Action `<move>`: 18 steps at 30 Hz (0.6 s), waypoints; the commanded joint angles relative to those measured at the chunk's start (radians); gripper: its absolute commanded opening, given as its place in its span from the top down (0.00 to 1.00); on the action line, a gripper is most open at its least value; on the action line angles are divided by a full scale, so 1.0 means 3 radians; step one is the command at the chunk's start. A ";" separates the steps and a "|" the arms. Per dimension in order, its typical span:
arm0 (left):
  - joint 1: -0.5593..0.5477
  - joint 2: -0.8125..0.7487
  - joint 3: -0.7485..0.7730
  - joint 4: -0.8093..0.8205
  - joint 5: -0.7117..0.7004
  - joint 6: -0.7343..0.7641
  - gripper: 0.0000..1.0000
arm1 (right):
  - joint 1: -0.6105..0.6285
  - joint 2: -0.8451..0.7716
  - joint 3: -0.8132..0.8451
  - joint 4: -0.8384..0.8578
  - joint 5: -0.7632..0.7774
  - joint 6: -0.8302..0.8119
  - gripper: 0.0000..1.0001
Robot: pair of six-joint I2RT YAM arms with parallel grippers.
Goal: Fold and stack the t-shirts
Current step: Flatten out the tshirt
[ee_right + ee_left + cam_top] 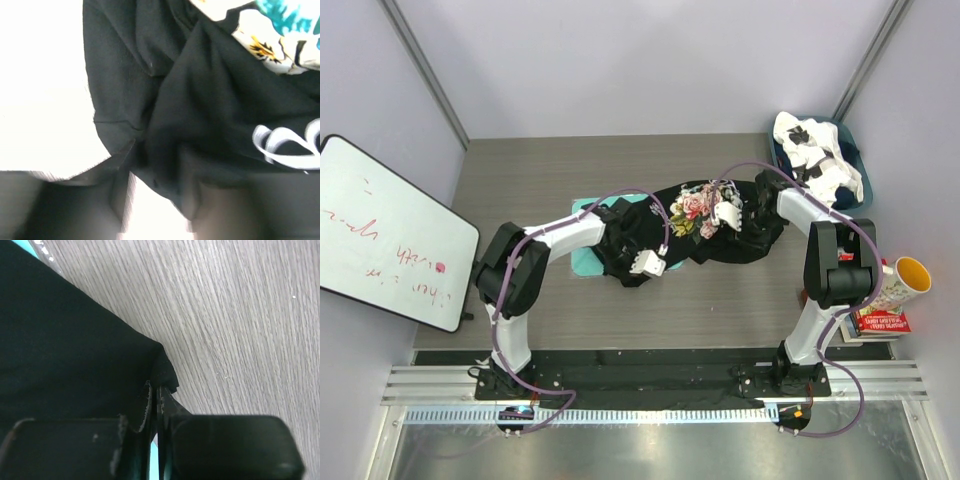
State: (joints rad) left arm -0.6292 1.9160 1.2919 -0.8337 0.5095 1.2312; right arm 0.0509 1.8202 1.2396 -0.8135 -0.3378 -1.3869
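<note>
The black t-shirt [705, 225] with the pink-rose print and white script lies crumpled at the table's middle, partly over a teal board [582, 258]. My left gripper [648, 264] is at the shirt's near-left edge; in the left wrist view it [154, 390] is shut on a corner of the black cloth [70, 355]. My right gripper [728, 215] is at the black cloth just right of the print. Its jaws [160, 165] stand apart around a hanging fold of black cloth [210, 110], with a gap beside the left finger. A white t-shirt with black patches [815, 150] lies bunched at the back right.
The white shirt sits in a blue bin [853, 150]. A whiteboard [390, 235] leans at the left. A paper cup [900, 280] and red books [880, 322] stand by the right arm's base. Grey walls close in the back.
</note>
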 commanded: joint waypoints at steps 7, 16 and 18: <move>0.0032 -0.0362 0.0224 0.0033 -0.0419 -0.0437 1.00 | 0.0009 -0.0079 0.0142 -0.0019 0.0165 0.0011 0.99; 0.0491 -0.0864 0.1042 0.0079 -0.1171 -0.0755 1.00 | -0.0027 -0.0463 0.0679 0.0221 0.0359 -0.0071 0.99; 0.0629 -0.0966 0.1083 0.0110 -0.1354 -0.0679 1.00 | -0.0052 -0.0575 0.0725 0.0344 0.0405 -0.0122 0.99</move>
State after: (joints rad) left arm -0.5087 1.7237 1.5585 -0.8139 0.2485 1.0321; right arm 0.0490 1.7691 1.3701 -0.7944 -0.2607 -1.3888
